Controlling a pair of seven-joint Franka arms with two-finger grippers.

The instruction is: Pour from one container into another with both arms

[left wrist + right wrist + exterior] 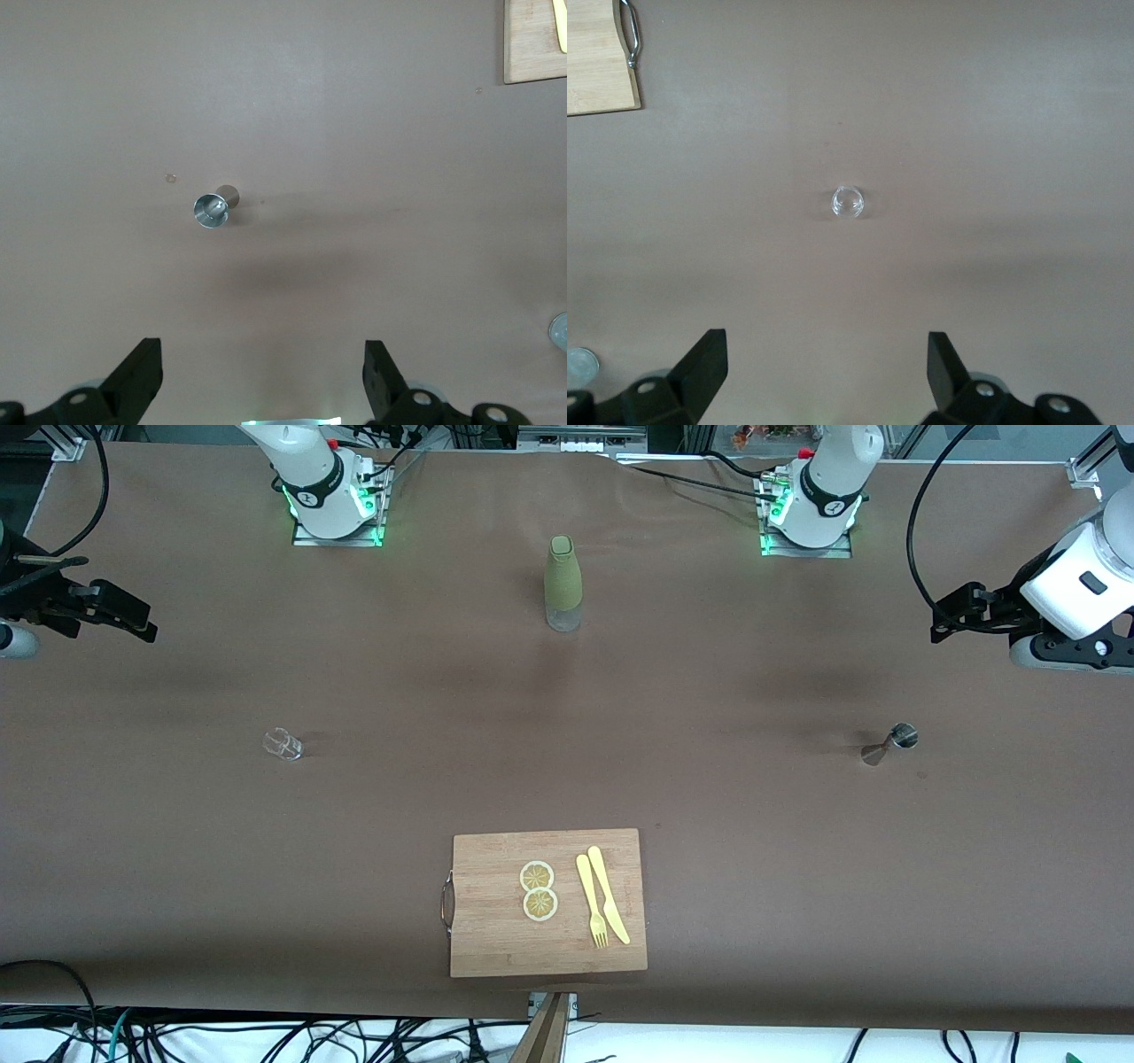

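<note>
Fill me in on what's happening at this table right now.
Nothing is being handled yet. The left hand hangs open above the left arm's end of the table, over the metal jigger. The right hand hangs open at the right arm's end, over the small clear glass. A green-sleeved bottle stands between the arm bases. Nearest the front camera, a cutting board carries lemon slices, a fork and a knife.

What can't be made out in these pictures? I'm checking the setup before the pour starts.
- Contents of the tall bottle in an olive-green sleeve: the sleeve covers it.
- The rectangular wooden cutting board: cut off by the frame edge in both wrist views.
- Both open claws, left and right: bodies cropped at wrist-view edges.
</note>
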